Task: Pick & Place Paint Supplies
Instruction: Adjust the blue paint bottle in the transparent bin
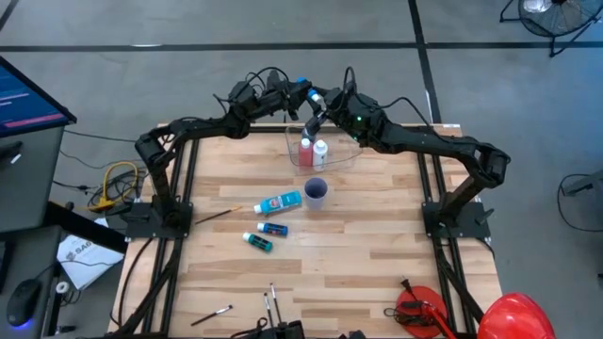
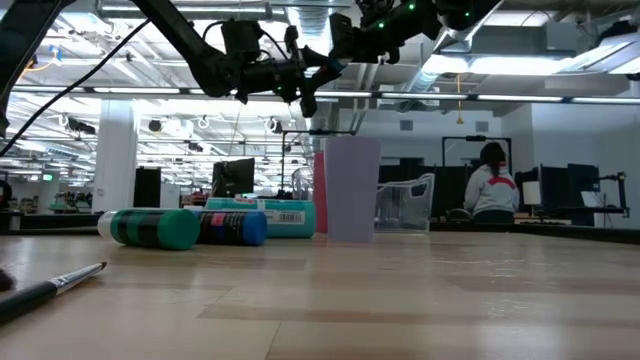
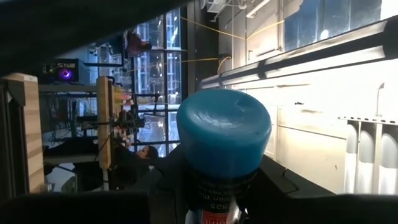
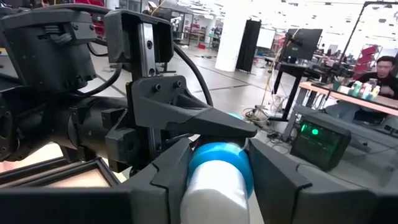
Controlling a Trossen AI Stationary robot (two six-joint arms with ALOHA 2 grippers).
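You're mid-handover at top centre: left gripper [image 1: 300, 89] and right gripper [image 1: 314, 97] both clamp the blue bottle [image 1: 303, 90]; release one next.

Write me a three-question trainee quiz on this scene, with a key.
1. True or false: the clear tub holds a red bottle and a white bottle.
2. Which lies nearest the cup? A) teal bottle B) light blue tube C) brush
3. Fill in: the bottle between the left pincer and the right pincer is coloured ___.

Key: 1 true; 2 B; 3 blue.
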